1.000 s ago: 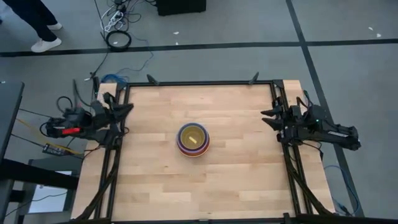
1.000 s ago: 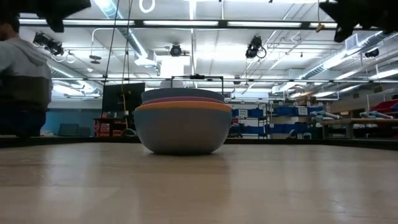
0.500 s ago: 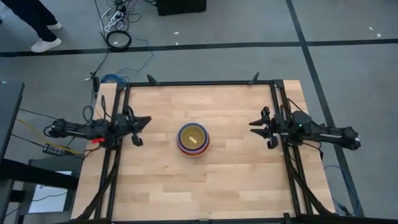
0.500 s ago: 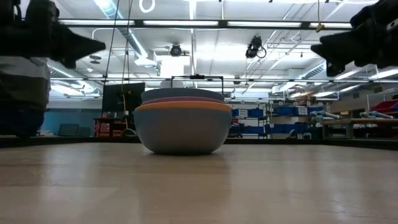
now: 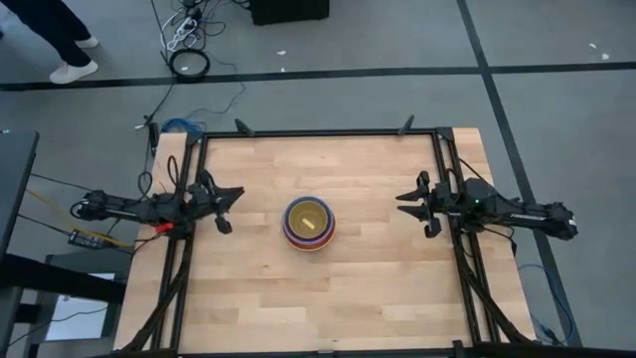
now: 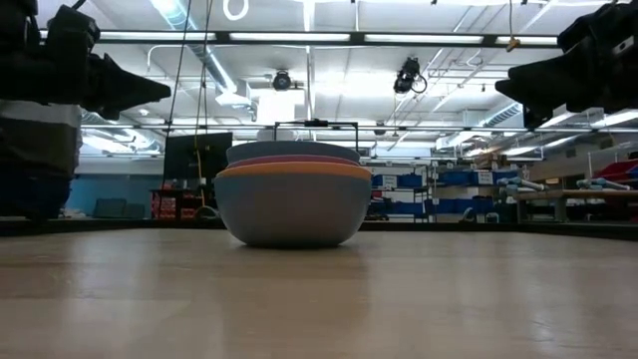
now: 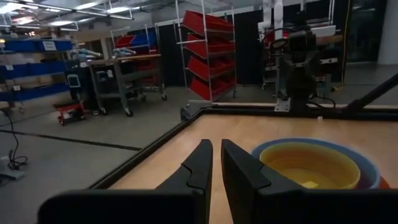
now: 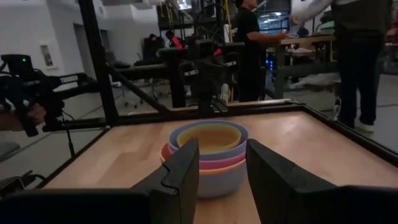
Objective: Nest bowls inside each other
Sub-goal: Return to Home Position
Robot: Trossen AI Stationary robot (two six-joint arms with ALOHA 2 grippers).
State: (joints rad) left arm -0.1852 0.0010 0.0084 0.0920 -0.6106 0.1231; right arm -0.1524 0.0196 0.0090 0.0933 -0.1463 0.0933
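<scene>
The bowls [image 5: 309,223] stand nested in one stack in the middle of the wooden table. A light blue bowl is outermost, with orange and pink rims [image 6: 292,170] above it and yellow innermost [image 7: 310,165]. The stack rests on the light blue bowl's base. My left gripper [image 5: 231,207] hovers level at the table's left side, pointing past the stack's far side. Its fingers [image 7: 216,149] are almost together and hold nothing. My right gripper [image 5: 409,206] hovers level at the right side, open. The stack [image 8: 208,155] shows beyond its fingers [image 8: 222,152].
Black frame rails [image 5: 318,132] run along the table's far, left and right edges. Bare wood lies all around the stack. People stand beyond the table [image 8: 249,50] [image 6: 40,140]. Cables lie on the floor [image 5: 189,60].
Both grippers have come down and reached out from the side rails toward the bowl stack, ending level, then held still. The stack has not moved.
</scene>
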